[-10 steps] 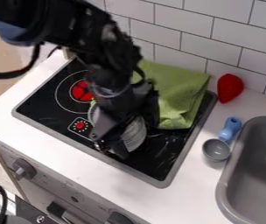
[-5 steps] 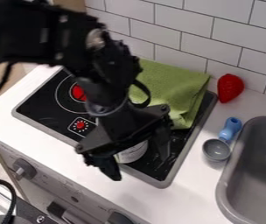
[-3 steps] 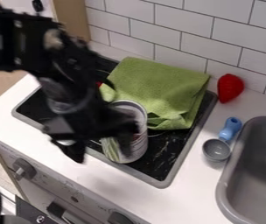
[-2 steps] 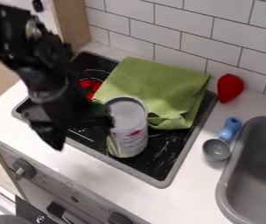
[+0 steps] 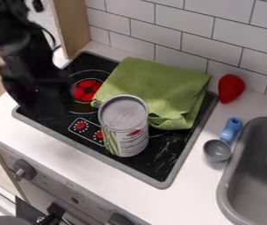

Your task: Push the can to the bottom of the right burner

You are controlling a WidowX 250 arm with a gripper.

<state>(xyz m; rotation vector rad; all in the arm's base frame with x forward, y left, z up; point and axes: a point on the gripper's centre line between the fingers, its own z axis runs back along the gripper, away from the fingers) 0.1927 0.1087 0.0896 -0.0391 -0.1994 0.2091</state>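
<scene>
One can (image 5: 124, 127) stood upright on the near part of the stove top (image 5: 150, 165). I judged the push nearly or wholly done: the can was at the near-left side of the right burner (image 5: 160, 135), in plain view in front of the green cloth (image 5: 159, 88), leaving at most a nudge. Beyond, to the left, the blurred gripper (image 5: 45, 96) hung low, apart from the can, below the slanting arm (image 5: 21, 50); I couldn't tell whether it was spread or pressed together.
</scene>
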